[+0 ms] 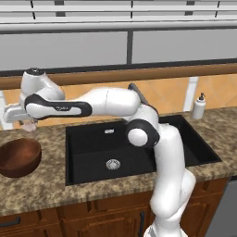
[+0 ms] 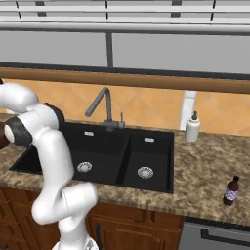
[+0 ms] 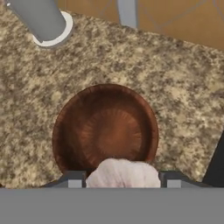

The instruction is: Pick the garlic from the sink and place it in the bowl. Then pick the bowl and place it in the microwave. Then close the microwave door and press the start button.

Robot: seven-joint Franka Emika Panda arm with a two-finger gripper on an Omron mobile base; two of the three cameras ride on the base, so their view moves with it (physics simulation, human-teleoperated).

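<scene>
The garlic (image 3: 123, 171), a pale lumpy bulb, sits between the two dark fingertips of my gripper (image 3: 122, 180), which is shut on it. In the left base view the gripper (image 1: 28, 123) hangs over the left counter with the garlic (image 1: 30, 126) in it. The brown wooden bowl (image 1: 18, 157) stands just below and slightly nearer. In the hand view the bowl (image 3: 105, 127) is right under the garlic and has nothing in it. The black double sink (image 1: 92, 146) lies to the right of the bowl. The microwave and its door are out of view.
A dark faucet (image 2: 101, 105) rises behind the sink (image 2: 112, 146). A white soap dispenser (image 1: 199, 106) stands on the counter at the back right. A small brown bottle (image 2: 231, 191) is near the counter's front right. A grey cylinder (image 3: 43, 19) stands beyond the bowl.
</scene>
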